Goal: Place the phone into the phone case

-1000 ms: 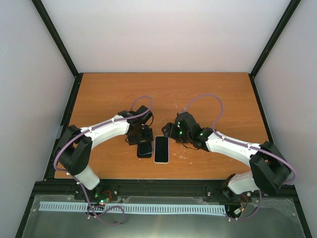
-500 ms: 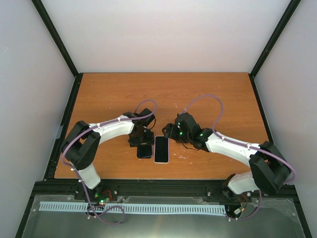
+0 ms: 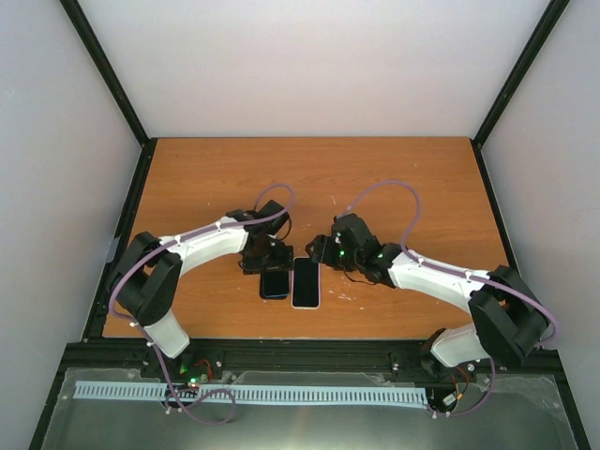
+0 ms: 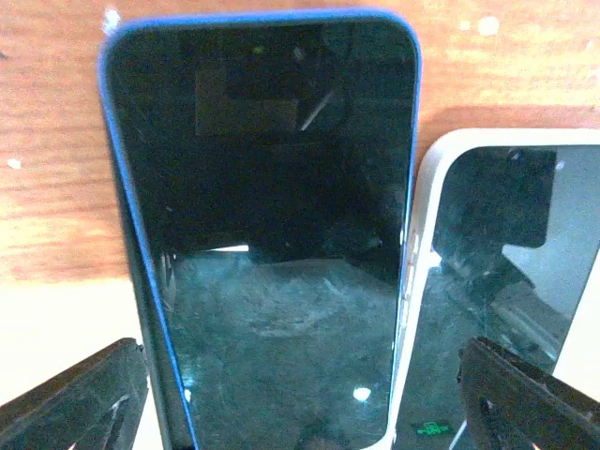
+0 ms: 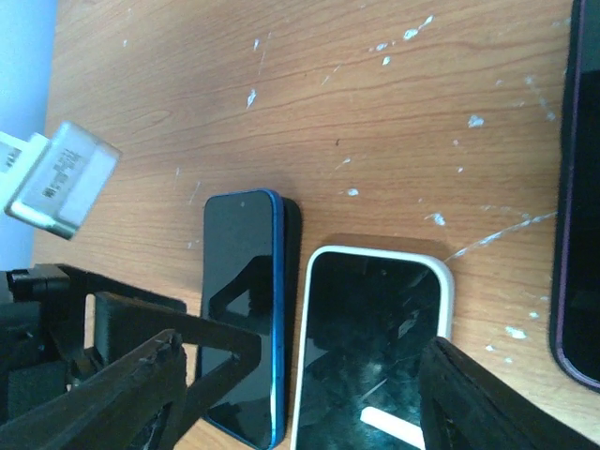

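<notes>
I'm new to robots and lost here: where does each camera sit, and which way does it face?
Top: above and behind, looking down on table; left arm, right arm show.
Left wrist: close over blue phone; left fingers show.
Right wrist: slanting down at white case; right fingers show.
Shared: all see phone and case.

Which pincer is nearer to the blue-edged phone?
Left. The left pincer is open right at the far end of the blue-edged phone. The right pincer, open too, is further right, by the far end of the white-edged phone beside it.
</notes>
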{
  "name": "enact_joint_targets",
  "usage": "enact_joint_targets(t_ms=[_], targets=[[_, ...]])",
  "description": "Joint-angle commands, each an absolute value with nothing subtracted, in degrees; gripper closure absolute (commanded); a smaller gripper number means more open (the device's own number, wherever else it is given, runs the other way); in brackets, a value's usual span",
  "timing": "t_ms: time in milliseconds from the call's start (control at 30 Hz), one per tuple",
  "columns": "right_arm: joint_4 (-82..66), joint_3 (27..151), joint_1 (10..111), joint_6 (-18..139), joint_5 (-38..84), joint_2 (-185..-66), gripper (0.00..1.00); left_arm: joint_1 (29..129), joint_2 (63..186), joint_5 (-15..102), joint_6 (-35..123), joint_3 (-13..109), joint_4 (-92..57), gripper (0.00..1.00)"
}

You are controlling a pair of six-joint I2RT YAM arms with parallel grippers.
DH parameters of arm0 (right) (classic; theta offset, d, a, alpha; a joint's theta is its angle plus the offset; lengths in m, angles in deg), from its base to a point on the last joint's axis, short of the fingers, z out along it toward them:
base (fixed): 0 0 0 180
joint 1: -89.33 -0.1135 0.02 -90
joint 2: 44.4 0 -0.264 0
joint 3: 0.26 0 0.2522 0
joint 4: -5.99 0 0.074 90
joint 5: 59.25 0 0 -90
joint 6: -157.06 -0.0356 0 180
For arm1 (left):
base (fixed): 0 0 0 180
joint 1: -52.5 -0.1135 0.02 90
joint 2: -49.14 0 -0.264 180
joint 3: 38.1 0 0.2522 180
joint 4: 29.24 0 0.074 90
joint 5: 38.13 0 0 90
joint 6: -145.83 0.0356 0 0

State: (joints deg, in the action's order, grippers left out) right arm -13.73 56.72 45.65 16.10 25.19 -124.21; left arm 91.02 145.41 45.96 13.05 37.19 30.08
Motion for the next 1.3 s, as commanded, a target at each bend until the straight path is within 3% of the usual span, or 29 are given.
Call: enact_joint_targets(t_ms=[0,333,633,1267], targets=[[-9.7,55.4,45.5,15.2,22.0,-125.8,0.37,85.9,141.2,41.3,16.2,34.3,25.2,0.11],[-8.7,59.0,41.9,15.3,20.5,-133.0,0.60,72.6,125.8,26.7,17.6,16.5,7.6,0.19],[-9.3,64.1,38.6,15.9,18.5,-142.7,0.70,71.0,127.9,24.2,15.9,10.1,-0.3,0.29],[-6.0,66.4,36.0,13.2,13.9,-148.3,0.87,71.0,132.1,15.5,11.9,2.6,-11.3,0.57]])
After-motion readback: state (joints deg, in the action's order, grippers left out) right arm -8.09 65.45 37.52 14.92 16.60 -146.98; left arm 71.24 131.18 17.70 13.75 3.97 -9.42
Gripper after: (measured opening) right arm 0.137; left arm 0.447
